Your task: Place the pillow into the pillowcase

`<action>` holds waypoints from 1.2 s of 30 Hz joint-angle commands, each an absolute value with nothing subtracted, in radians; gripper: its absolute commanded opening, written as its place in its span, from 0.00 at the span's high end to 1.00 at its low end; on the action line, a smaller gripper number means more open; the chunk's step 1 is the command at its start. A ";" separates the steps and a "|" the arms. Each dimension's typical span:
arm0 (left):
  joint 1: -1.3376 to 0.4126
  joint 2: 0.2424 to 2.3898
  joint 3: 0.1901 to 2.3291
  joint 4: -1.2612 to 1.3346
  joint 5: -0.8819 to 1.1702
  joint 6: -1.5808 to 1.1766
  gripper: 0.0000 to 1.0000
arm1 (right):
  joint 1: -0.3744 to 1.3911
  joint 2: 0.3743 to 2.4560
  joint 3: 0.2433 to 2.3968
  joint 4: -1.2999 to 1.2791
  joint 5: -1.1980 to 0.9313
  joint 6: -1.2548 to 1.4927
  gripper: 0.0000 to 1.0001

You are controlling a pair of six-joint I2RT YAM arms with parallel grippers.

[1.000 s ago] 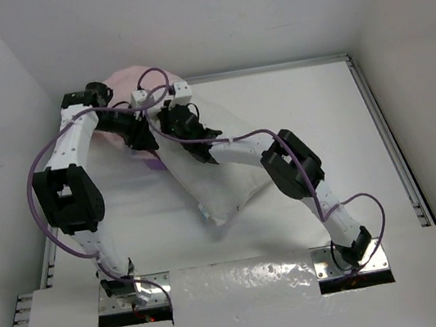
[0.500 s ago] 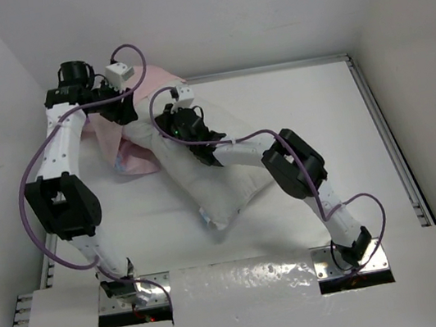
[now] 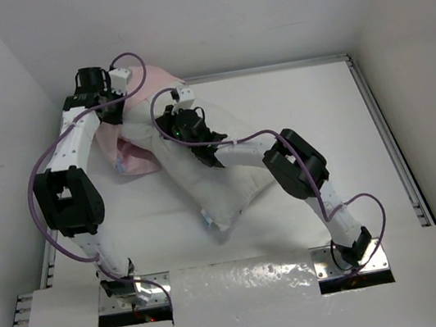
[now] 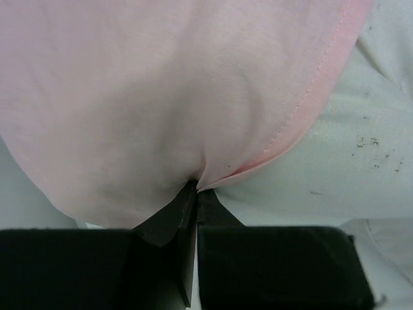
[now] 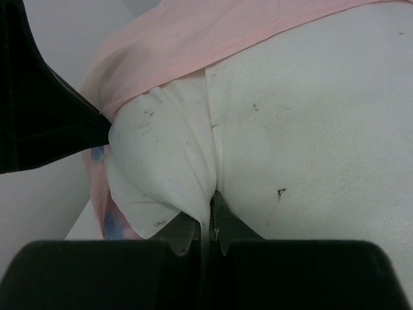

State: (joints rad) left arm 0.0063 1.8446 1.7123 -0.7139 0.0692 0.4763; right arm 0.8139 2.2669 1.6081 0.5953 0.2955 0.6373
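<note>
The large plump white pillow with tiny dark specks [image 3: 223, 186] lies slantwise on the white table [image 3: 319, 122], its near corner pointing toward the arm bases and its far end reaching up into the far left corner. There the thin pink fabric pillowcase [image 3: 157, 80] is draped over it. Most of the pillow's length lies bare outside the case, and a small blue tag [image 3: 204, 215] shows at its near edge. The pale pink reverse of the case faces up at the top of the heap, while a patch of purple and blue print shows lower down on its left side, just beside the left arm. The left gripper [image 4: 197, 191] reaches over that corner, its black fingers clenched on a pinch of the pink cloth close to the stitched hem, so that the fabric puckers into a small crease right at the fingertips. In the left wrist view the speckled white pillow surface lies just below and to the right of that hem. The right gripper [image 5: 211, 199] sits on the far part of the pillow, jaws clamped tight on a raised fold of its white cover. In the right wrist view the cover bunches in a ridge running up from the fingertips toward the pink edge of the case, which lies across the pillow just beyond.
</note>
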 commanded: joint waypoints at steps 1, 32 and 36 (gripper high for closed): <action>0.011 1.821 1.739 -0.684 0.020 0.440 1.00 | 0.811 2.217 1.589 0.600 0.282 0.652 1.00; -0.071 1.790 2.028 -1.316 1.184 0.976 1.00 | 0.782 2.275 1.882 0.706 0.272 0.564 1.00; -0.069 1.793 1.973 -1.316 1.132 0.991 1.00 | 0.782 2.241 1.810 0.721 0.265 0.586 1.00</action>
